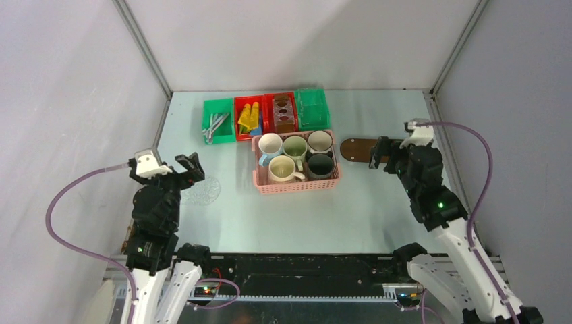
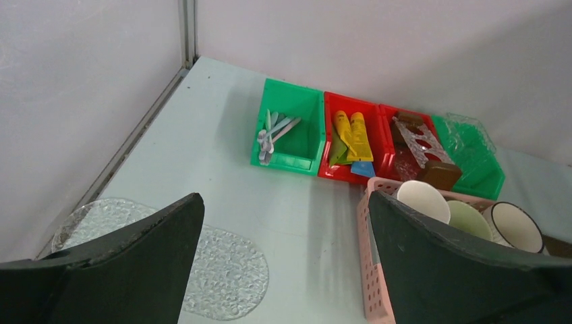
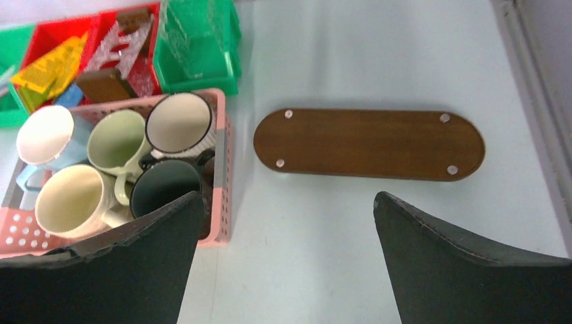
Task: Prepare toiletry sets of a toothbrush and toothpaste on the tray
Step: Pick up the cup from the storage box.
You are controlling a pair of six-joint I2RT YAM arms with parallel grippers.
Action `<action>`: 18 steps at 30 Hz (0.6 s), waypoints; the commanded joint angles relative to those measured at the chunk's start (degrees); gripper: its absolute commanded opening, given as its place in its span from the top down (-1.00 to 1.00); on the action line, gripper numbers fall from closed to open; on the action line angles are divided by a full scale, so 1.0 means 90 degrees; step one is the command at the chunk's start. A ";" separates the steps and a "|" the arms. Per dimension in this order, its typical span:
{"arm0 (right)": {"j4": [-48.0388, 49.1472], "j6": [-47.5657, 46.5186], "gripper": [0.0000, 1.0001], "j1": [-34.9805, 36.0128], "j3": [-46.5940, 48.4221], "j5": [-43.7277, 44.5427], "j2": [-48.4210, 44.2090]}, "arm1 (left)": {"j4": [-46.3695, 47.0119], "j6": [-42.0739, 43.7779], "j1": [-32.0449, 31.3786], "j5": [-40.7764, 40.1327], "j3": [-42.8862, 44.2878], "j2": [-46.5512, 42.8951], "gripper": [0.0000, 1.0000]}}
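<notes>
Evidently the task is at its very start: the tray (image 3: 369,144), a dark brown oval board, lies bare on the pale bench (image 1: 364,202), right of centre, with nothing set on it yet.

Just left of the tray, close but apart from it, sits a pink lattice basket (image 1: 297,183) holding five mugs (image 1: 282,169) packed tightly together, among them a dark mug (image 3: 165,192) and a white mug with a dark rim (image 3: 179,121) on the side nearest the tray. Behind the basket, along the back wall, stands a row of small bins. A green bin (image 2: 300,108) at the left end holds thin pale brushes (image 2: 270,135). The red bin (image 2: 357,104) beside it holds yellow tubes (image 2: 351,131) with green and blue ones beneath.

The left arm (image 1: 155,202) hovers at the left side of the bench over a clear patterned long oval. The left jaws stand wide apart and hold nothing. The right arm (image 1: 425,182) hovers above the right end of the tray. The right jaws are also spread wide and empty.

The next move probably calls for lifting a mug out of the basket and standing it on the tray. The right arm looks best placed for this. The mugs are crowded, so a grip on a rim from above seems safest, starting with the two mugs nearest the tray. The left arm is closer to the brushes and tubes.
</notes>
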 commanded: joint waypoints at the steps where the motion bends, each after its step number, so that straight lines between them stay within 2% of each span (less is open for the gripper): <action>1: -0.0764 0.0330 -0.99 -0.0083 0.0767 -0.0591 0.0785 | -0.0074 -0.0126 -0.0007 0.0203 0.0035 0.0246 -0.99; 10: -0.1964 0.1181 -0.99 -0.0294 0.1733 -0.0986 0.2392 | 0.0030 -0.0123 -0.0008 0.0453 -0.0102 0.0597 -0.99; 18: -0.1720 0.0646 -0.99 -0.0542 0.1752 -0.2468 0.2623 | 0.0228 0.0054 -0.0013 0.0451 -0.0198 0.0841 -0.99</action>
